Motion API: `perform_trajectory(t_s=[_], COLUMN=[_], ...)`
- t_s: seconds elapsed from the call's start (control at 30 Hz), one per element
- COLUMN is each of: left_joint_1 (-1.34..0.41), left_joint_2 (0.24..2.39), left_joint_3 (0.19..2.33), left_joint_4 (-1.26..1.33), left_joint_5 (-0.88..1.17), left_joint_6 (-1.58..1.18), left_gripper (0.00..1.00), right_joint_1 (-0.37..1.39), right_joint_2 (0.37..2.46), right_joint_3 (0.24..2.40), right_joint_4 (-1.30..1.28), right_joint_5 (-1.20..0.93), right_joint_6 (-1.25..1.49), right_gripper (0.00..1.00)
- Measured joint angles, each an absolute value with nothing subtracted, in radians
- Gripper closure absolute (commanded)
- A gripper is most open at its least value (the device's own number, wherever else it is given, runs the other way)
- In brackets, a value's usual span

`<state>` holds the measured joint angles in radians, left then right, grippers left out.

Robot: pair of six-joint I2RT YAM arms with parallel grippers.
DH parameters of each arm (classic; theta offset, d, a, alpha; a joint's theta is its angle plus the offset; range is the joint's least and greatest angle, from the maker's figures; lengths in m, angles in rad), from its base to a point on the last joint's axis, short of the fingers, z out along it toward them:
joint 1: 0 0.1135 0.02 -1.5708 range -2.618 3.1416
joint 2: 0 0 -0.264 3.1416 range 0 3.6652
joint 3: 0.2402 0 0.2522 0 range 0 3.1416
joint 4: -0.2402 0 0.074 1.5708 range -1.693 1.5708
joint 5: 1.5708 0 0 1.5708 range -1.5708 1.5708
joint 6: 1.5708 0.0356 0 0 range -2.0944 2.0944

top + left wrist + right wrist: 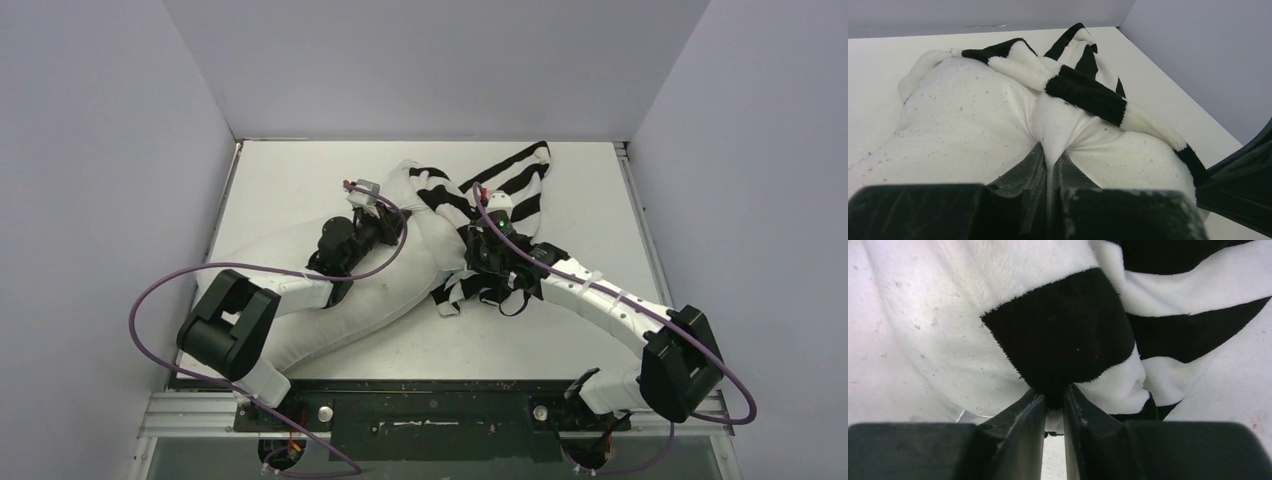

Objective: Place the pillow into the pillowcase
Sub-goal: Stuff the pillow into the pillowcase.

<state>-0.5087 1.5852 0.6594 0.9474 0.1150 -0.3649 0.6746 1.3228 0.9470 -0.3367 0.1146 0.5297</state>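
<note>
1. Across the table's [290, 180] middle, seen from the top: the pillow [350, 300] is plump, off-white and finely textured. It lies slantwise from the near left edge toward the far centre. The pillowcase [520, 180], thin plush with broad black and white stripes, is bunched over the pillow's far end. One flap spreads toward the far right corner and the rest is crumpled at the pillow's right side. The left gripper [397, 223] sits on the pillow's upper part. The right gripper [472, 252] is sunk in the crumpled stripes just beside it.
2. Left wrist view: the jaws are clenched on a pinched ridge of the pillow's white cover, which puckers into creases around them. A fleecy striped hem drapes across the pillow beyond.
3. Right wrist view: the jaws are nearly together, gripping a fuzzy black stripe at the pillowcase's edge. Speckled pillow fabric lies to its left.
</note>
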Motion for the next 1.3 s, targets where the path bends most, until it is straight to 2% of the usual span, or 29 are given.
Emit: perform_trajectory(t_s=[0.07, 0.33, 0.53, 0.73, 0.83, 0.93, 0.97, 1.07, 1.1, 1.2, 1.3], left_joint_1=[-0.510, -0.529, -0.566, -0.583, -0.588, -0.590, -0.590, -0.590, -0.590, -0.586, -0.572], left_joint_2=[1.586, 1.586, 1.598, 1.613, 1.616, 1.616, 1.616, 1.607, 1.594, 1.516, 1.415], left_joint_3=[0.659, 0.722, 0.765, 0.782, 0.785, 0.785, 0.784, 0.776, 0.771, 0.766, 0.780], left_joint_4=[0.947, 0.825, 0.761, 0.752, 0.752, 0.751, 0.751, 0.744, 0.731, 0.662, 0.565], left_joint_5=[0.110, 0.010, -0.093, -0.166, -0.189, -0.195, -0.189, -0.154, -0.139, -0.082, -0.014], left_joint_6=[-0.366, -0.355, -0.311, -0.302, -0.308, -0.330, -0.342, -0.366, -0.378, -0.408, -0.403], left_gripper=[1.00, 1.00, 1.00, 1.00, 1.00, 1.00, 0.96, 0.63, 0.56, 0.43, 0.37], right_joint_1=[0.686, 0.724, 0.728, 0.726, 0.726, 0.727, 0.727, 0.725, 0.724, 0.712, 0.699], right_joint_2=[1.350, 1.344, 1.264, 1.242, 1.259, 1.303, 1.313, 1.317, 1.311, 1.267, 1.206], right_joint_3=[0.947, 0.965, 0.966, 0.955, 0.929, 0.891, 0.877, 0.863, 0.864, 0.870, 0.893], right_joint_4=[-0.338, -0.345, -0.338, -0.246, -0.171, -0.102, -0.095, -0.121, -0.131, -0.192, -0.247], right_joint_5=[0.121, 0.068, -0.010, -0.132, -0.222, -0.284, -0.289, -0.272, -0.259, -0.200, -0.146], right_joint_6=[0.526, 0.502, 0.491, 0.463, 0.464, 0.483, 0.493, 0.511, 0.514, 0.515, 0.516], right_gripper=[1.00, 1.00, 0.98, 0.97, 0.92, 0.75, 0.70, 0.62, 0.61, 0.60, 0.57])
